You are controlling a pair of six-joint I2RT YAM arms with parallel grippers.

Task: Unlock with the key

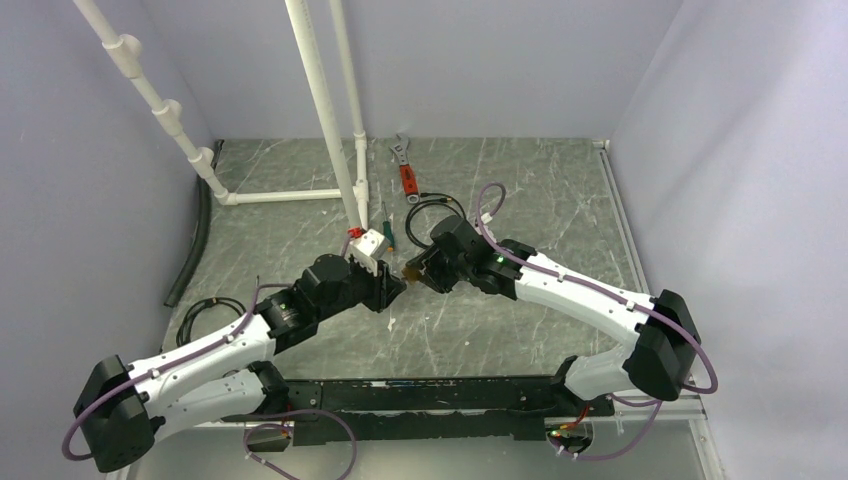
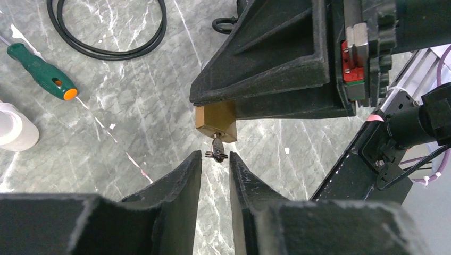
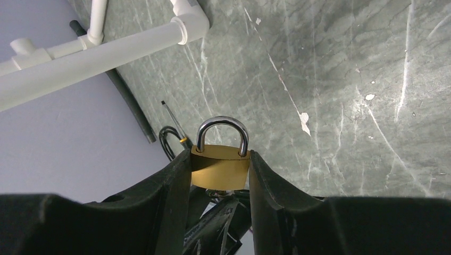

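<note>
My right gripper (image 1: 414,270) is shut on a small brass padlock (image 3: 220,169), pinching its body from both sides above the table. Its steel shackle (image 3: 222,125) is closed. In the left wrist view the padlock (image 2: 215,122) sticks out from under the right gripper's fingers. The key (image 2: 217,151), tiny with a round dark head and a wire ring, sits in its keyhole. My left gripper (image 2: 215,156) is open by a narrow gap. Its fingertips (image 2: 195,162) flank the key's head without touching it.
A green-handled screwdriver (image 2: 42,71), a black cable loop (image 2: 106,32) and a white cylinder (image 2: 13,127) lie to the left. A white PVC pipe frame (image 1: 320,110), a red-handled wrench (image 1: 405,170), a white block (image 1: 368,245) and a black hose (image 1: 190,240) are behind.
</note>
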